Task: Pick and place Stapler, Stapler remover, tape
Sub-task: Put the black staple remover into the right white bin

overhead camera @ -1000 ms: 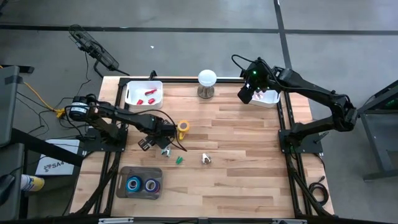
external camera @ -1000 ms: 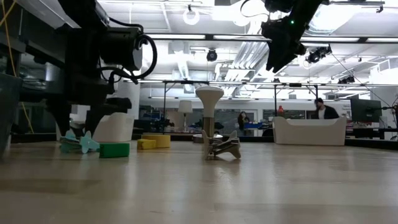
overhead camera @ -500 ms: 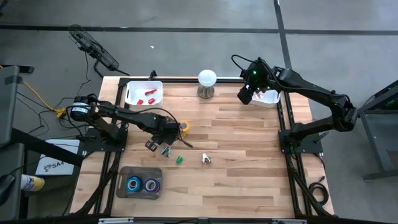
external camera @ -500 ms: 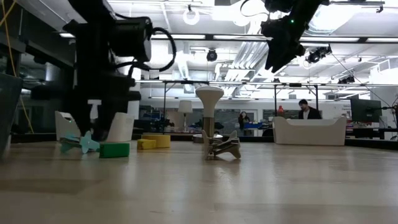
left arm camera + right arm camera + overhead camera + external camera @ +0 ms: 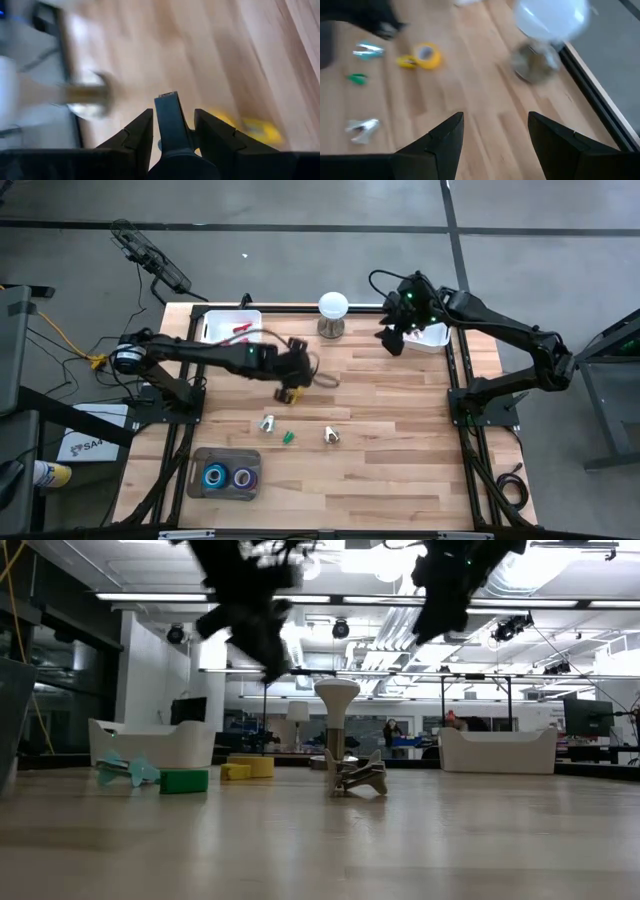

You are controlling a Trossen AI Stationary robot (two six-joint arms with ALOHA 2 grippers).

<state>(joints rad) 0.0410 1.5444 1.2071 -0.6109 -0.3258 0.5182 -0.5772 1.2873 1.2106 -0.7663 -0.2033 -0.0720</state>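
Wooden counter (image 5: 400, 430): your left hand (image 5: 173, 119) clamps a dark stapler (image 5: 167, 102); your right hand (image 5: 493, 122) hovers, fingers apart.

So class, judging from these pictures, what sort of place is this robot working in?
Probably a robotics lab or workshop. A framed wooden table carries two mounted arms, cables trail over a bare concrete floor, and the room behind shows exposed ceiling ducts.

The left wrist view is smeared: a yellow patch (image 5: 260, 131) beyond the fingers (image 5: 170, 122) cannot be identified. In the low view both arms are cut off by the top edge, and the left gripper (image 5: 262, 635) is a dark blur (whether it holds anything cannot be told). The left gripper hides the yellow roll from overhead
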